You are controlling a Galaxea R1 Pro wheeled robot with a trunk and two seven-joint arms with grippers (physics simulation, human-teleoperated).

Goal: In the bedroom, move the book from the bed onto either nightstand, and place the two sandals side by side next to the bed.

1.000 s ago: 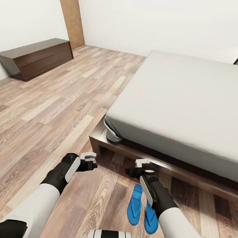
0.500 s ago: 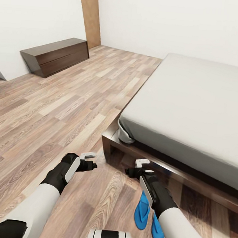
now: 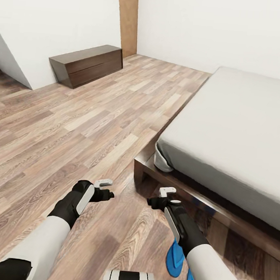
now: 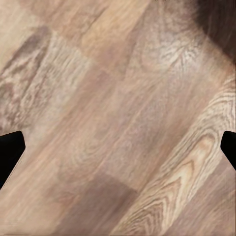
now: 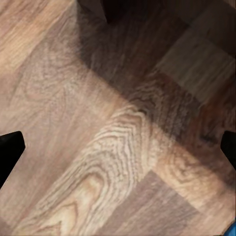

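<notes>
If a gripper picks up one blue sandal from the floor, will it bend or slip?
The sandal looks thin and flat, so it probably droops if held by one end. It likely weighs little for its size. Lying flat on the floor, it should slide rather than roll when pushed.

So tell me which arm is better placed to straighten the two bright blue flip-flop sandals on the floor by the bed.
Right. The sandals lie on the floor beneath the right forearm, beside the dark wood bed frame; the right gripper hangs open nearer them than the left gripper.

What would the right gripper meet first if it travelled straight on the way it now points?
Probably the wood-plank floor just short of the bed frame: the right gripper looks down on bare planks, though depth is uncertain.
</notes>
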